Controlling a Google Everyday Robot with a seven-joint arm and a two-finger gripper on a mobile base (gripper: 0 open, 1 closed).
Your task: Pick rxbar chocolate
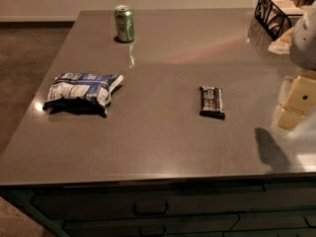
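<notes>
The bag (pixel 81 90) lies flat near the counter's (pixel 163 147) left edge, at 9 o'clock from the bar and well apart from it. It is slumped and crinkled, most likely just set down as a distractor. The can (pixel 124 23) stands upright at 11 o'clock from the bar, far back, and well out of any reach path.

The bar (pixel 212 101) lies flat in its black wrapper, its long side running front to back, right of the counter's middle. There is bare surface on all sides, so a top-down grasp has room. The front edge at 6 o'clock is well off.

A wire rack (pixel 276 11) sits at 1 o'clock, at the back right corner. The gripper (pixel 295 105) hangs at 3 o'clock from the bar, near it but apart, holding nothing. I cannot tell whether it is wide or narrow. Its path leftward looks unobstructed.
</notes>
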